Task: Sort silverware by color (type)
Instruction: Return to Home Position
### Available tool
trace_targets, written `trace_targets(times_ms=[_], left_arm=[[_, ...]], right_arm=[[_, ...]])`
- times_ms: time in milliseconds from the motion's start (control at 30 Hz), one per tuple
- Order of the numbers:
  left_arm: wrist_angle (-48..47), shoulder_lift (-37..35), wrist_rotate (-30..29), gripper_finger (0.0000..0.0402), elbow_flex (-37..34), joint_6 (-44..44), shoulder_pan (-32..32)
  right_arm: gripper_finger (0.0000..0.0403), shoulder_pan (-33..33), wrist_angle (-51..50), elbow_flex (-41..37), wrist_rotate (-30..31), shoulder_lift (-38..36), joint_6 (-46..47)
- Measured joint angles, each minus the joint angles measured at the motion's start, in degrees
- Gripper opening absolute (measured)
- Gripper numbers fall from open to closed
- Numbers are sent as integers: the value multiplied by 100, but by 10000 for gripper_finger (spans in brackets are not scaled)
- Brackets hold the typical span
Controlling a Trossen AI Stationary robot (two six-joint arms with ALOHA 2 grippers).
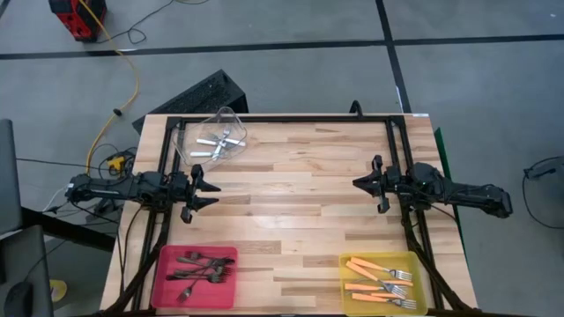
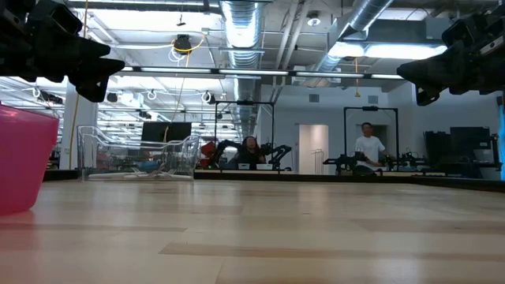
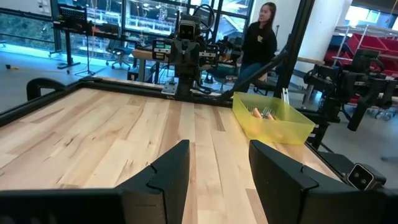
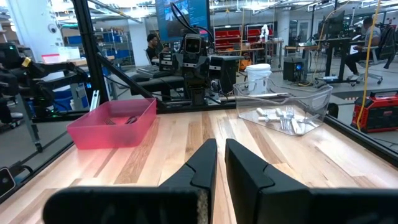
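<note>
Overhead, forks (image 1: 204, 266) sorted in bins (image 1: 157, 275); wrist views show left gripper (image 3: 217, 146) spread, right gripper (image 4: 221, 143) nearly pressed together

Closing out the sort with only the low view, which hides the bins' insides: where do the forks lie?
Observer: Dark forks lie in the pink bin.
Operator: The others?
Observer: Orange-handled forks are in the yellow bin, silver forks in the clear bin.
Operator: Grippers carrying anything?
Observer: No. The left gripper is open and empty; the right gripper has its fingers together, nothing between them.
</note>
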Motion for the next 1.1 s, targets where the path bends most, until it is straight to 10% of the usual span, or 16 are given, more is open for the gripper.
trace_targets(times_ms=[1100], left_arm=[[-7, 0, 2, 151, 9, -9, -2]], right_arm=[[60, -8, -127, 44, 211, 13, -64]])
